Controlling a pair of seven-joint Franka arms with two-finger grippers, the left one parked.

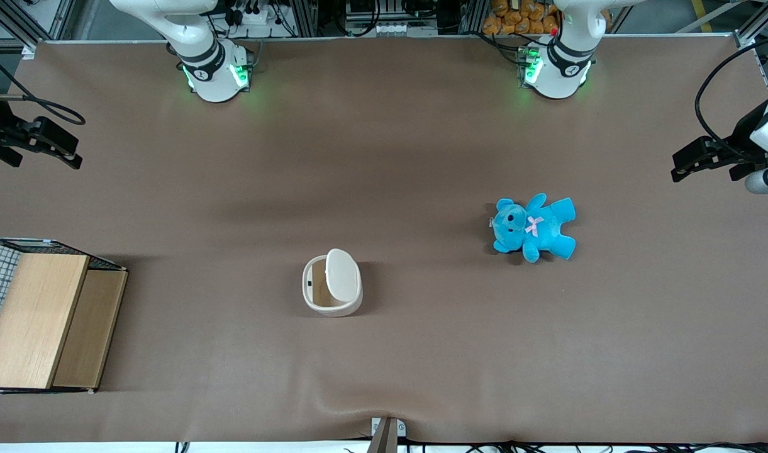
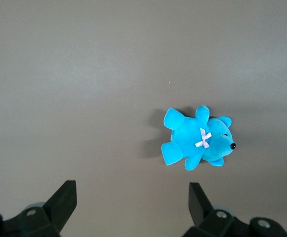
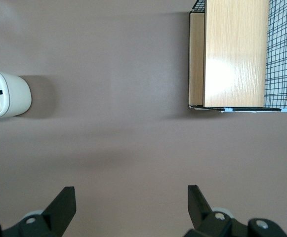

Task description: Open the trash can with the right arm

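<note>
Trash can: the trash can (image 1: 332, 290) stands near the middle of the bench (image 1: 384, 352), somewhat nearer the front edge than the edge where the arm bases sit.
Lid: the lid (image 1: 342, 275) is tilted up on the side toward the parked arm's end; the tan inside shows beneath it, so the can looks already open.
End effector: the end effector (image 3: 128, 207) of the right arm (image 1: 195, 38) hangs high at the working arm's end of the bench, well apart from the can, fingers spread wide and holding nothing.
Step in hand: judged from the raised lid, the opening looks done and the arm is clear of the can.
Next move: probably nothing beyond parking; if the lid must go farther, the arm would have to travel across to the can.
Wooden box: a wooden box (image 1: 41, 318) with wire mesh sits at the front corner of the working arm's end.
Teddy: a blue teddy (image 1: 534, 226) lies toward the parked arm's end.
Views: only the front view shows the lid; the right wrist view shows just the can's wall and rim, plus the box; the left wrist view shows only the teddy.
</note>
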